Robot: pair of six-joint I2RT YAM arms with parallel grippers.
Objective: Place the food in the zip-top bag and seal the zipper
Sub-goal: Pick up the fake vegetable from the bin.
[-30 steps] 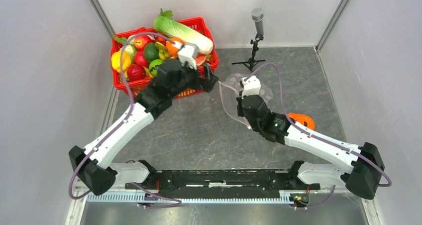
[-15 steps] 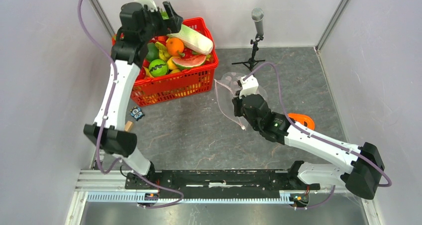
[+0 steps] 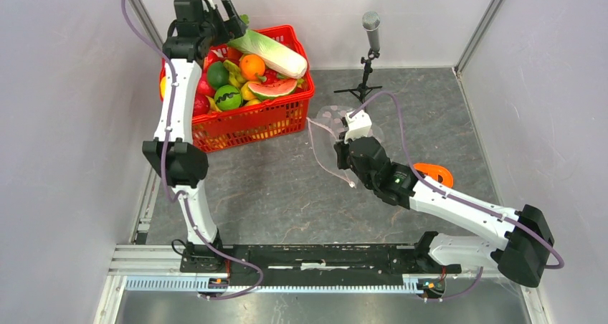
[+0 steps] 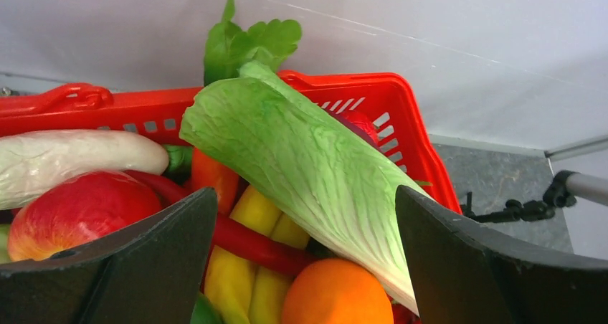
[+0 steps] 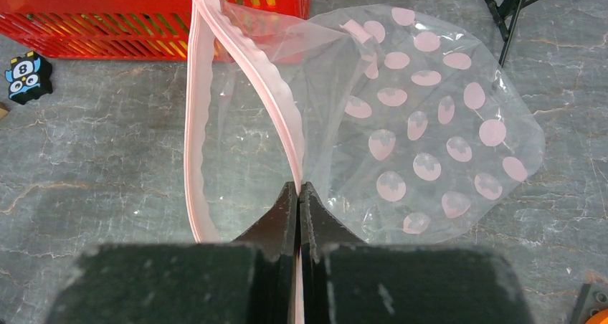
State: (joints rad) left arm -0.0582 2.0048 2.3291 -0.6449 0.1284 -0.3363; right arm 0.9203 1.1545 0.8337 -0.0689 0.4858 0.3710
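The left claw (image 4: 304, 224) is spread wide above the red basket (image 4: 401, 109). The right claw (image 5: 298, 195) pinches the bag (image 5: 430, 123) by its pink zipper (image 5: 193, 123). A blue block (image 5: 29, 77) says "8".

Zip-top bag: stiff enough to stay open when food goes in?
Probably floppy and light: the zip-top bag is thin, wrinkled film. Its mouth likely collapses if nudged, since the right gripper pinches only one zipper lip.

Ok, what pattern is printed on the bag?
Pink round dots on the clear zip-top bag, clearest in the right wrist view.
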